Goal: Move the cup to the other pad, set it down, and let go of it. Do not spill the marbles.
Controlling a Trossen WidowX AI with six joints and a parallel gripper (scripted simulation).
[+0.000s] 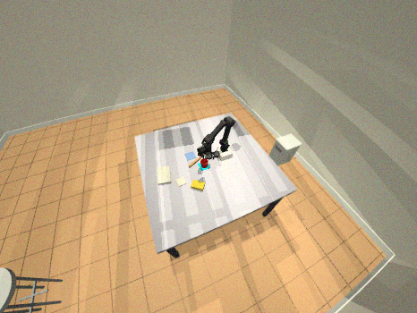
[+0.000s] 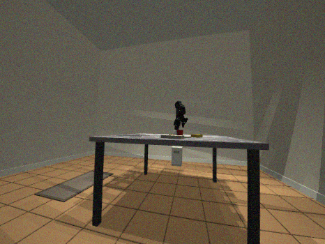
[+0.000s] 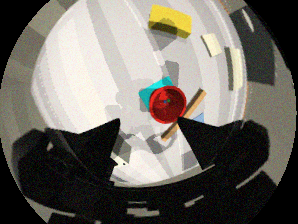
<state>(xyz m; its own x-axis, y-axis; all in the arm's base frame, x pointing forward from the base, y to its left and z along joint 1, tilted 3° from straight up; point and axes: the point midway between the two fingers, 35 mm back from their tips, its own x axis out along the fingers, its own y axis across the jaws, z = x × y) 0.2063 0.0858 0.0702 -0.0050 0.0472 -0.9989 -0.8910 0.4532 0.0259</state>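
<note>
The red cup (image 1: 204,164) (image 2: 180,132) (image 3: 168,106) stands upright on the cyan pad (image 1: 200,167) (image 3: 148,94). Small bluish and greenish marbles show inside it in the wrist view; their number is unclear. The cup covers part of the pad. The blue pad (image 1: 191,156) (image 3: 200,118) lies apart from the cup, with nothing on it that I can see. My gripper (image 1: 208,156) (image 2: 180,127) (image 3: 149,120) is open, its fingers wide apart with nothing between them. It is above and beside the cup, and one fingertip overlaps the cup's lower right edge in the wrist view.
A wooden stick (image 1: 194,162) (image 3: 196,103) lies between the two pads. A yellow block (image 1: 198,185) (image 2: 197,135) (image 3: 170,21), a small cream piece (image 1: 181,181) (image 3: 211,45) and a larger cream block (image 1: 164,174) (image 3: 233,67) lie farther off. A whitish box (image 1: 226,155) is near the arm.
</note>
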